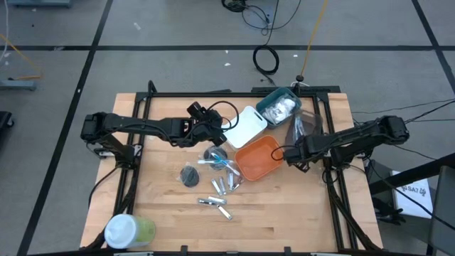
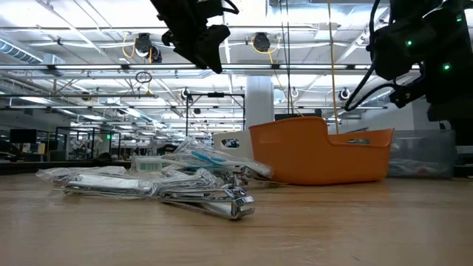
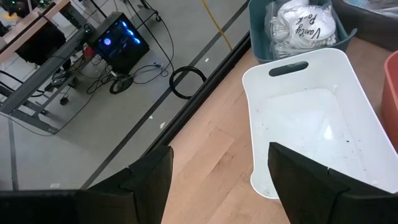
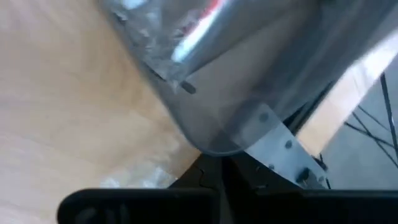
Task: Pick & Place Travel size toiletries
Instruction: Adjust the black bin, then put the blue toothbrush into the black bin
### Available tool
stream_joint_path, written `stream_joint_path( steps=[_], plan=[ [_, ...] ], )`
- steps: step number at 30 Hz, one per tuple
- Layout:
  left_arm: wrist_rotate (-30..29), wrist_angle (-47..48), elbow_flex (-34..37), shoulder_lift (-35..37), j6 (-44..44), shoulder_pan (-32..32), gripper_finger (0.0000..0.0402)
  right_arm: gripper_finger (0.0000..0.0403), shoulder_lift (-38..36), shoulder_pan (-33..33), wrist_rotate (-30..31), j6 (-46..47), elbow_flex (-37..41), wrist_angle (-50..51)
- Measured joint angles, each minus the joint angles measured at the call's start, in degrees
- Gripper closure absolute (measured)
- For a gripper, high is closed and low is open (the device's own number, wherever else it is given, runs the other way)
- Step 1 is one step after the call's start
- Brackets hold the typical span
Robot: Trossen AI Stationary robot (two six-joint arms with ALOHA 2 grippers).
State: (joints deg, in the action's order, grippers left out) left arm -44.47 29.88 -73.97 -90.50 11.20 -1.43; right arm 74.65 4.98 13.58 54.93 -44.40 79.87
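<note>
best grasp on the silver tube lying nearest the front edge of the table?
Hedged: take the silver tube across its narrow middle, coming straight down with the fingers either side of its long axis. It lies flat on the table, at the front of the pile, close against other silver tubes. The left gripper is open and the closer one; the right gripper hangs by the orange bin.

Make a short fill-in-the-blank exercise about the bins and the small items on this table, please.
1. The bin just right of the loose toiletries is ____.
2. The white bin holds ____.
3. The left gripper has its fingers ____.
4. The white-and-green cylinder stands near the table's front-____ corner.

Missing words: orange; nothing; open; left
</note>
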Motion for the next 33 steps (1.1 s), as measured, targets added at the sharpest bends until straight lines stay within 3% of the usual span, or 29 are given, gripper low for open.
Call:
stream_joint_path(
  steps=[7,16,30,33],
  plan=[
    [0.0,0.0,0.0,0.0,-0.1,0.0,0.0144,0.0403,0.0,0.0,0.7,-5.4,0.0,-11.3],
    [0.0,0.0,0.0,0.0,0.0,0.0,0.0144,0.0403,-3.3,0.0,12.9,-11.6,-3.3,-15.3],
    [0.1,0.3,0.0,0.0,2.7,0.0,0.0144,0.0403,-14.3,7.5,10.7,-20.3,-5.7,-24.4],
    [4.2,1.3,0.0,0.0,4.1,0.0,0.0144,0.0403,-16.4,9.1,14.1,-25.6,-5.7,-29.2]
  ],
)
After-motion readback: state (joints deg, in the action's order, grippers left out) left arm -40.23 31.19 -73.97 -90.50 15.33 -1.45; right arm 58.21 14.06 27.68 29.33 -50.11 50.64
